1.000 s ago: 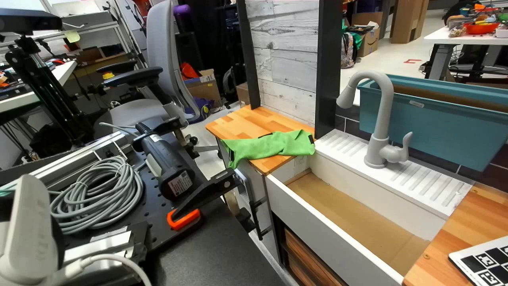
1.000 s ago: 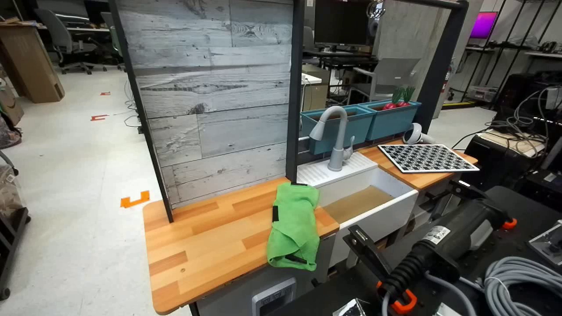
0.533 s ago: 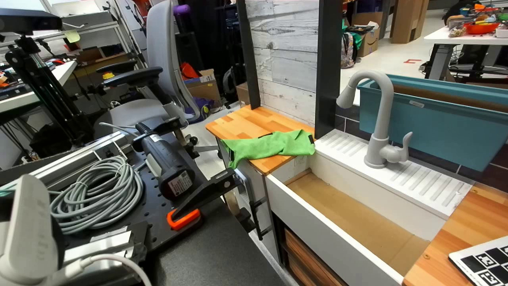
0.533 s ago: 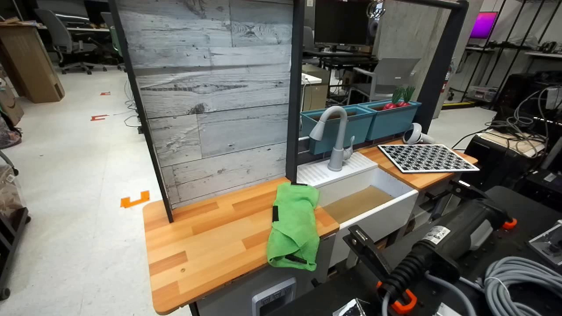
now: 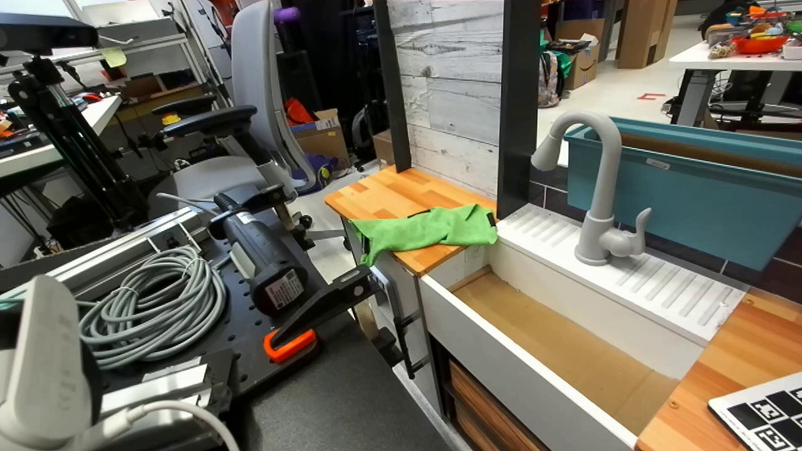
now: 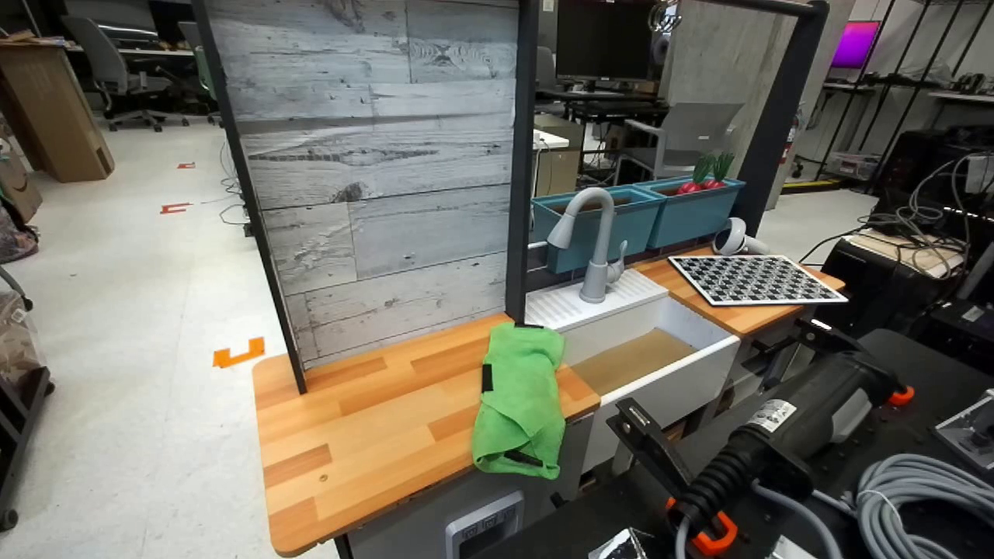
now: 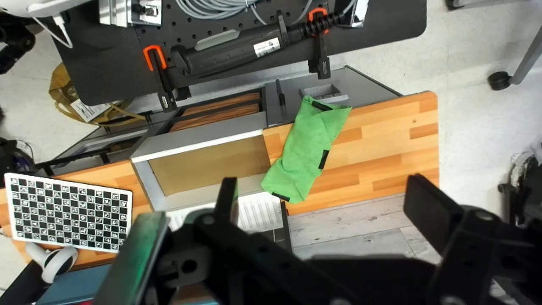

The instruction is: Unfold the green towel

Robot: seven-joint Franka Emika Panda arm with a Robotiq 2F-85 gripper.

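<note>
The green towel [image 5: 426, 231] lies rumpled and folded into a long strip on the wooden counter, beside the sink. It also shows in an exterior view [image 6: 522, 396], where its near end hangs a little over the counter's front edge. Small black patches show along its edges. In the wrist view the green towel [image 7: 305, 148] lies ahead of the fingers, apart from them. My gripper [image 7: 322, 182] is wide open with nothing between its fingers, high above the counter. The gripper is out of view in both exterior views.
The white sink [image 5: 526, 366] with a grey faucet [image 6: 596, 248] stands beside the towel. A grey plank wall [image 6: 373, 171] and black posts rise behind the counter [image 6: 365, 435]. A black bench [image 7: 106, 80] with a clamped tool [image 7: 237, 46] stands in front.
</note>
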